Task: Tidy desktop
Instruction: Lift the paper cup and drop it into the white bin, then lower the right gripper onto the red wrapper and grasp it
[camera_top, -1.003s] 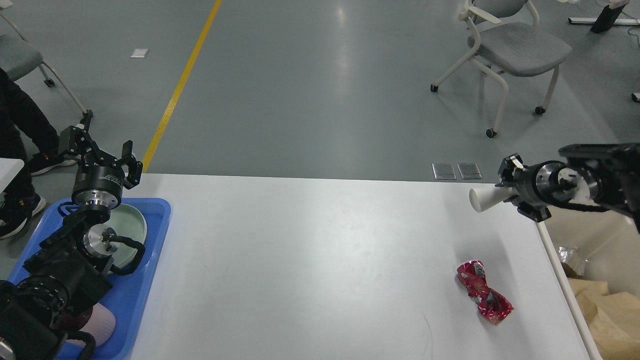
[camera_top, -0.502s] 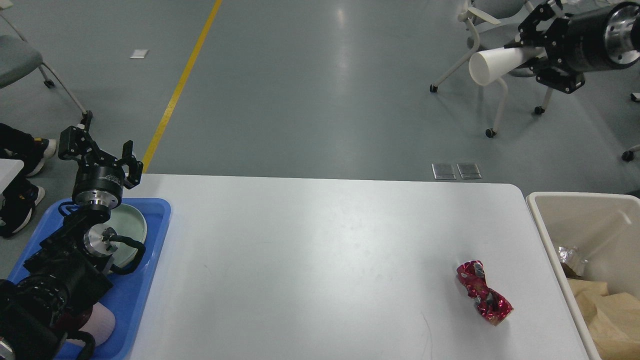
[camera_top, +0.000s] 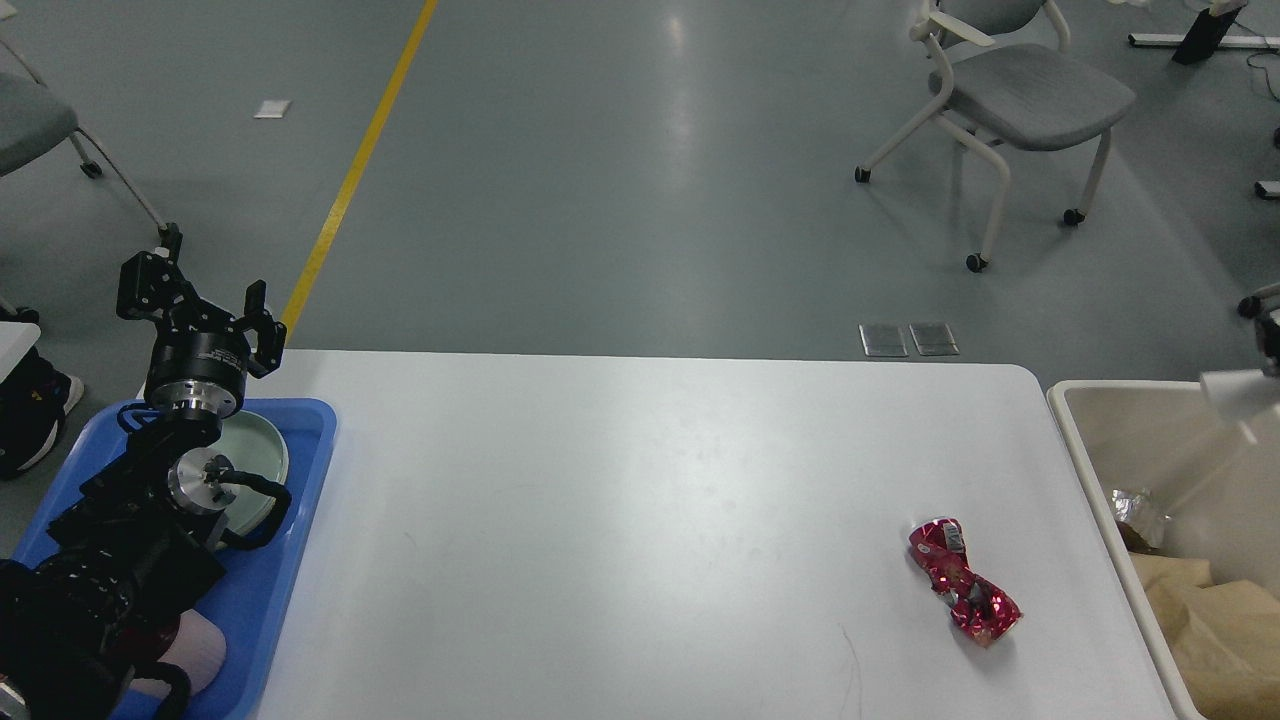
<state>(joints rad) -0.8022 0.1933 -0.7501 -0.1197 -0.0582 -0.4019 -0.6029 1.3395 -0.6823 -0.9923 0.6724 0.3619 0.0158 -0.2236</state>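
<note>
The desktop (camera_top: 640, 530), a large white top with rounded corners, fills the lower part of the head view, its long axis running left to right and its far edge facing the grey floor. At its left end the left gripper (camera_top: 190, 295) is raised above the blue tray (camera_top: 285, 580), its two black fingers spread apart with nothing between them, pointing away from the robot. Below it the black arm hides part of a pale green plate (camera_top: 262, 450) lying in the tray, and something pinkish (camera_top: 195, 655) shows at the tray's near end. At the right edge of the view only a sliver of the right gripper (camera_top: 1268, 340) is visible, blurred, so whether its jaws are spread or closed cannot be told; a white cup (camera_top: 1235, 393), also blurred, seems to be at it, above the beige bin (camera_top: 1090, 470) that stands just beside the desktop's right end. A crumpled red foil wrapper (camera_top: 965, 580) lies on the desktop near that end, angled from far-left to near-right. A grey chair (camera_top: 1020, 95) stands on the floor beyond.
</note>
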